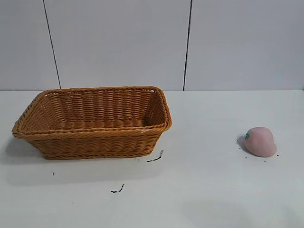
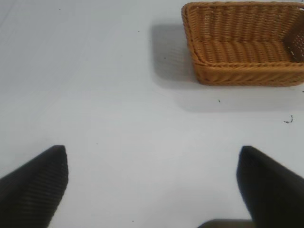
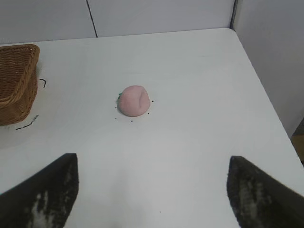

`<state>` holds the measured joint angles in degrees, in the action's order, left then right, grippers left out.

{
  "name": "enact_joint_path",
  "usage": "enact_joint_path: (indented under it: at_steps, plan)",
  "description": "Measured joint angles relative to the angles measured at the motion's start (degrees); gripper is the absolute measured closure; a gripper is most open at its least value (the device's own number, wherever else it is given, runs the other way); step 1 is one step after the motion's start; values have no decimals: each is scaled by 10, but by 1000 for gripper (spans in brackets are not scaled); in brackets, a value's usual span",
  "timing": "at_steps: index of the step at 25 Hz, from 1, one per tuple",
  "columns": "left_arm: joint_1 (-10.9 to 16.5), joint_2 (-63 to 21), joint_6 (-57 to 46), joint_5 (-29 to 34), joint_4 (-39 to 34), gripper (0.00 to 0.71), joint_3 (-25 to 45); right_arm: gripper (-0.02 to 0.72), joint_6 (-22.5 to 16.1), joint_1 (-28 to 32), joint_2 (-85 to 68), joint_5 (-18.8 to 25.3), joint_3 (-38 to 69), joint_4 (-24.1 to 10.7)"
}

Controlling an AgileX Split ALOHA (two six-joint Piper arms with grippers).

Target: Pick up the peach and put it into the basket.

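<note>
The pale pink peach (image 1: pixel 261 141) lies on the white table at the right, its green stem toward the basket. It also shows in the right wrist view (image 3: pixel 134 100), well ahead of my right gripper (image 3: pixel 153 164), which is open and empty. The orange-brown wicker basket (image 1: pixel 97 142) stands at the left, empty. It also shows in the left wrist view (image 2: pixel 247 71), far ahead of my left gripper (image 2: pixel 152 154), which is open and empty. Neither gripper shows in the exterior view.
Small dark marks (image 1: pixel 155 158) lie on the table just in front of the basket. The table's edge (image 3: pixel 266 95) runs beside a grey wall past the peach in the right wrist view. A grey panelled wall stands behind the table.
</note>
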<state>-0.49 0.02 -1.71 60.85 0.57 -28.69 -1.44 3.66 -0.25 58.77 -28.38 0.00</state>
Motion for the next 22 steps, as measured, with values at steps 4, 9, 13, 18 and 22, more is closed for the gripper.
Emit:
enact_joint_path:
  at_steps: [4,9,13,18,22]
  plan:
    - [0,0,0,0,0,17,0,113,0,0,0,0,0,0]
    - [0,0,0,0,0,17,0,113,0,0,0,0,0,0]
    - [0,0,0,0,0,17,0,113,0,0,39,-6,-17,0]
    - [0,0,0,0,0,17,0,113,0,0,224,-52,-102,0]
    - [0,0,0,0,0,17,0,113,0,0,403,-59,-178,0]
